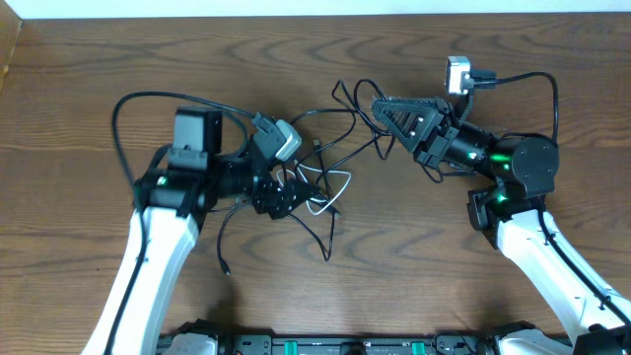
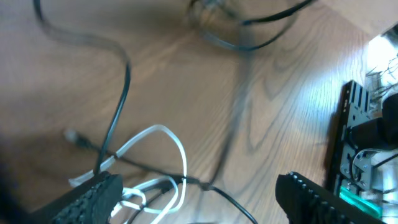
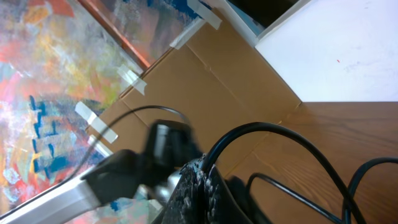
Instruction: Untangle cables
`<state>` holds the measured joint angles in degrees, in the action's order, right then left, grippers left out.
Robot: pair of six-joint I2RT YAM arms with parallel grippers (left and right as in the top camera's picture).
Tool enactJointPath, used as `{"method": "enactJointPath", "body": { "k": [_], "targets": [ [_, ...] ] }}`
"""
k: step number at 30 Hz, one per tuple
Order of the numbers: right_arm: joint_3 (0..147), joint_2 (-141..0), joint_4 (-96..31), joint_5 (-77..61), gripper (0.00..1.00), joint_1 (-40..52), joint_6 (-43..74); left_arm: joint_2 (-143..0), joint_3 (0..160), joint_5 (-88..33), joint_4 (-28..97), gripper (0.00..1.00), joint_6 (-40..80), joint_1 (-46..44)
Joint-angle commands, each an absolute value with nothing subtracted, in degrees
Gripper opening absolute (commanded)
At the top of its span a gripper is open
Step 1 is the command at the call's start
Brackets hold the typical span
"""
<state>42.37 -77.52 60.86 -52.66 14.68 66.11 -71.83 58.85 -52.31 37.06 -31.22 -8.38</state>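
Cables lie knotted on the counter. Left pincer is wide above the white cable; right pincer squeezes a black cable. A hard pull could tighten the knot.

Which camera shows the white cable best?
Left wrist: the white cable loops large in the foreground, close up. Overhead shows it small within the tangle. Right wrist shows only black cable, none of the white.
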Motion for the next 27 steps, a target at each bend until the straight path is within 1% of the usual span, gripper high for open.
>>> {"method": "enactJointPath", "body": {
  "k": [1,5,10,13,20,27],
  "targets": [
    [42.9,-77.3,60.2,-51.4,0.01,14.5,63.7,-66.3,59.4,-54.8,37.1,0.88,-38.2,-8.5],
    [42.9,-77.3,59.3,-51.4,0.01,14.3,63.4,-62.8,59.4,-53.2,36.9,0.89,-39.0,-8.5],
    [42.9,-77.3,59.4,-51.9,0.01,14.2,63.6,-60.4,59.4,-46.2,35.2,0.89,-39.0,-8.5],
    [42.9,-77.3,59.4,-53.3,0.01,14.4,64.3,-60.4,59.4,-41.9,31.0,0.85,-39.0,-8.5],
    [42.9,-77.3,60.1,-55.7,0.01,16.8,64.7,-61.9,59.4,-41.3,20.3,0.85,-38.7,-8.5],
    [42.9,-77.3,62.2,-56.1,0.01,20.4,64.7,-65.5,59.4,-41.7,15.2,0.85,-37.6,-8.5]
  ]
}}
